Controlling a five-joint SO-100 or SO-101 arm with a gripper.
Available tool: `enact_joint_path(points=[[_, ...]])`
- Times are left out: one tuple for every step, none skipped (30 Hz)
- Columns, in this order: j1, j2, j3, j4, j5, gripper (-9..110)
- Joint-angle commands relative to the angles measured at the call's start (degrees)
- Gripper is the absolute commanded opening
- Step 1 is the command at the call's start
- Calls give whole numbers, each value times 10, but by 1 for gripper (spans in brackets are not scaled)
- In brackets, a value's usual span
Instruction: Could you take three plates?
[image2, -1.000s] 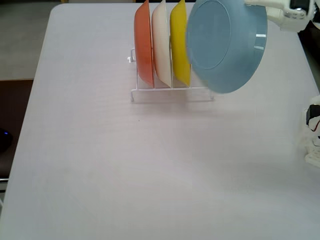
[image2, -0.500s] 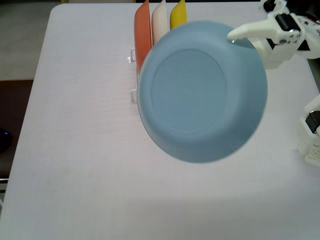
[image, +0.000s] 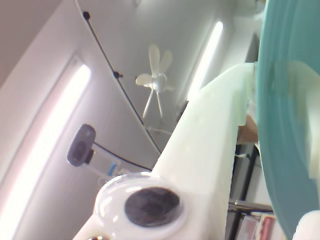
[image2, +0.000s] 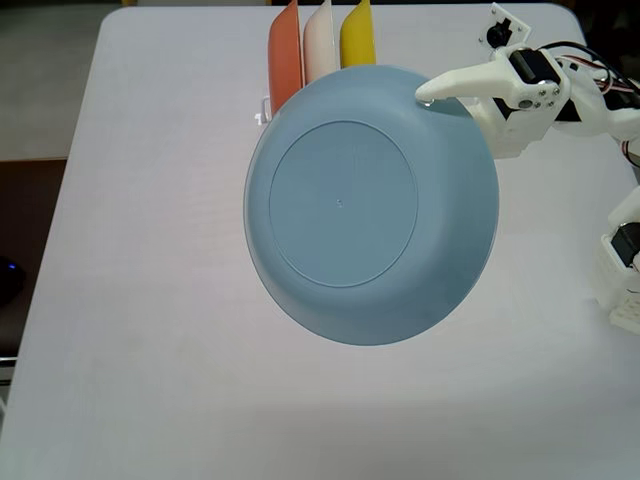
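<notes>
I have the hand (image2: 432, 97) clamped on the upper rim of the light blue plate (image2: 370, 205), held above the surface (image2: 150, 300). It looks light, stiff and glossy, so I judge a rim pinch may slip; yellow plate (image2: 357, 35) and cream-white plate (image2: 320, 40) stand racked.

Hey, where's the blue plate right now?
In the fixed view the blue plate is held up over the middle of the table, gripped at its upper right rim by the tool, hiding most of the rack plates behind it.

The light blue plate (image2: 372, 205) hides the rack — yellow plate (image2: 357, 35) mostly covered.
</notes>
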Motion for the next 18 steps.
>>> enact_joint_path(points=[[4,8,-8,-22,3,-1],[4,8,-7,-23,4,-1],[5,8,-6,-25,3,-1],[6,8,-6,-25,3,-1],[6,8,-5,-25,3,-1],[7,8,-5,-25,4,-1],[7,8,-5,-25,4,-1],[7,8,-5,-25,4,-1],[7,8,-5,-25,4,-1],[7,8,-5,-25,4,-1],[7,8,-5,-25,3,-1],[8,8,-5,-25,3,-1],[9,9,-5,-25,3,-1],[10,9,-5,-25,4,-1],[11,9,-4,-25,4,-1],[11,10,-4,-25,6,-1],[11,10,-4,-25,6,-1],[11,10,-4,-25,7,-1]])
